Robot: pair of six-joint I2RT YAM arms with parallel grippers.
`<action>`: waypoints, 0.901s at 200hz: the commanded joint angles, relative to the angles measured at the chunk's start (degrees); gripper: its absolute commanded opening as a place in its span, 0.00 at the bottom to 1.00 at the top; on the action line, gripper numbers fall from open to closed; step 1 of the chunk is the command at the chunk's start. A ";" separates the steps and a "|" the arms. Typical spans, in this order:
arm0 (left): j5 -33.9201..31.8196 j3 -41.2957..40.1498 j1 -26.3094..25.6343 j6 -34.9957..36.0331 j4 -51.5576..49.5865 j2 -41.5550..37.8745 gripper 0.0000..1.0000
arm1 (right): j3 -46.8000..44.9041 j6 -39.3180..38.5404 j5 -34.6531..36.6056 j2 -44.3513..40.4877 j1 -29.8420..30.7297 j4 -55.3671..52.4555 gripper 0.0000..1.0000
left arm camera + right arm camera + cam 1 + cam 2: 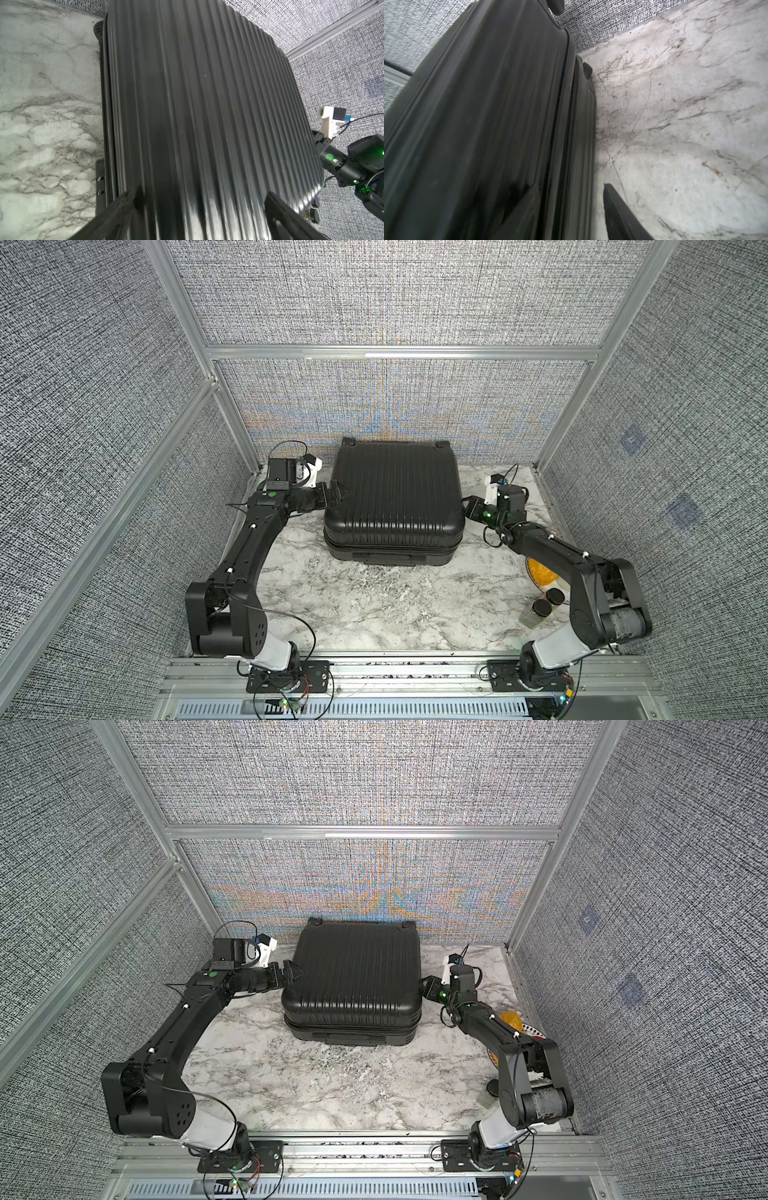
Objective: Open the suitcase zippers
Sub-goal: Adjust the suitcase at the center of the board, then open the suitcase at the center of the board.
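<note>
A black ribbed suitcase (pixel 395 497) (pixel 353 977) lies flat at the back of the marble table, its wheels toward the rear wall. The zippers show as a thin dark track along the seam (pixel 390 549) (pixel 564 104) (pixel 108 104); I make out no pull. My left gripper (pixel 336 493) (pixel 296 973) (pixel 199 194) is wide open at the case's left edge, its fingers spread over the ribbed top shell (pixel 207 104). My right gripper (pixel 469 506) (pixel 428 986) (pixel 571 186) is partly open at the right side. One finger lies against the upper shell (pixel 488 124), the other (pixel 616 207) over the table, with the seam between them.
A yellow-orange object (pixel 540 570) on a plate and two black-lidded jars (pixel 548 601) stand at the right edge under my right arm. Fabric walls with aluminium posts (pixel 232 418) close in three sides. Bare marble (pixel 374 605) lies in front of the case.
</note>
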 commanded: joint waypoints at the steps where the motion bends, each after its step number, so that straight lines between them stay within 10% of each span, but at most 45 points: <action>1: -0.76 -3.36 -0.35 -3.49 -1.38 -4.57 1.00 | -3.69 1.64 -2.69 -2.93 -2.04 0.11 0.53; 36: -14.06 -14.05 2.01 -12.84 5.18 -13.82 0.94 | -13.54 5.32 -5.03 -9.30 -6.25 1.70 0.50; 81: -19.90 -18.78 3.32 -14.95 3.81 -9.69 0.69 | -19.07 7.93 -15.44 -8.61 -6.50 6.71 0.22; 180: -14.72 -16.66 4.20 -11.91 4.48 -0.06 0.64 | -16.56 7.80 -19.97 -6.63 -4.55 7.79 0.12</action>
